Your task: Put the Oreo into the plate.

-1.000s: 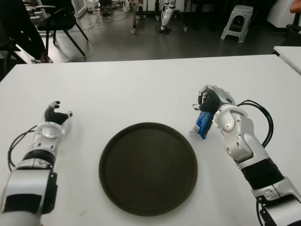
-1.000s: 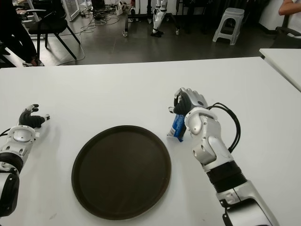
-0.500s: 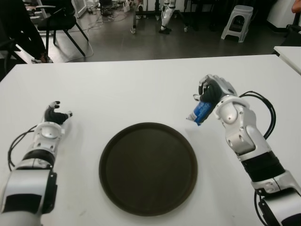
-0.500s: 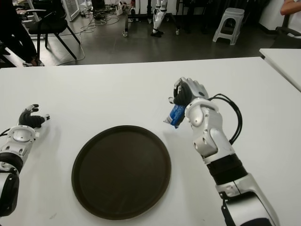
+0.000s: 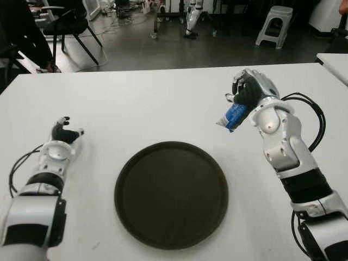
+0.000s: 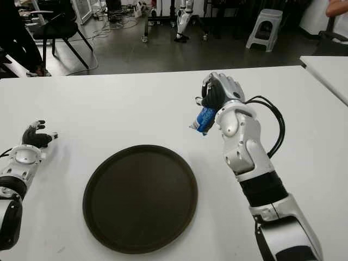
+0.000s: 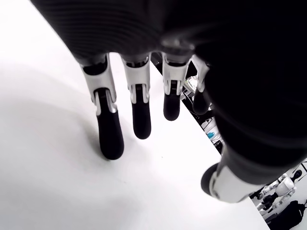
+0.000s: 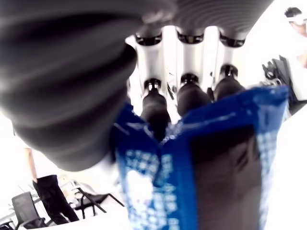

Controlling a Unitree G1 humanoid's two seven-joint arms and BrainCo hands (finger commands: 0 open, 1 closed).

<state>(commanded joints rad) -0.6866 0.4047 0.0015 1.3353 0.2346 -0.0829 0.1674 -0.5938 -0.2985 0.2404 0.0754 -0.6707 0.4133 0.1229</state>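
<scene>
A blue Oreo packet (image 5: 232, 116) hangs in the air, tilted, with my right hand (image 5: 247, 92) shut on its upper end. It is above the white table (image 5: 163, 103), just beyond the far right rim of the round dark plate (image 5: 171, 194). In the right wrist view the fingers (image 8: 189, 96) curl over the blue wrapper (image 8: 211, 163). The plate has nothing on it. My left hand (image 5: 64, 130) shows at the table's left side, left of the plate, its fingers (image 7: 108, 129) spread and holding nothing.
Beyond the table's far edge are a dark floor, black chairs (image 5: 70, 24) at the back left, a grey stool (image 5: 274, 24) at the back right and another white table's corner (image 5: 334, 60) at the right. A black cable (image 5: 310, 117) loops beside my right forearm.
My right hand has lifted the Oreo packet off the table and carried it up and slightly farther back. The left hand has not moved.
</scene>
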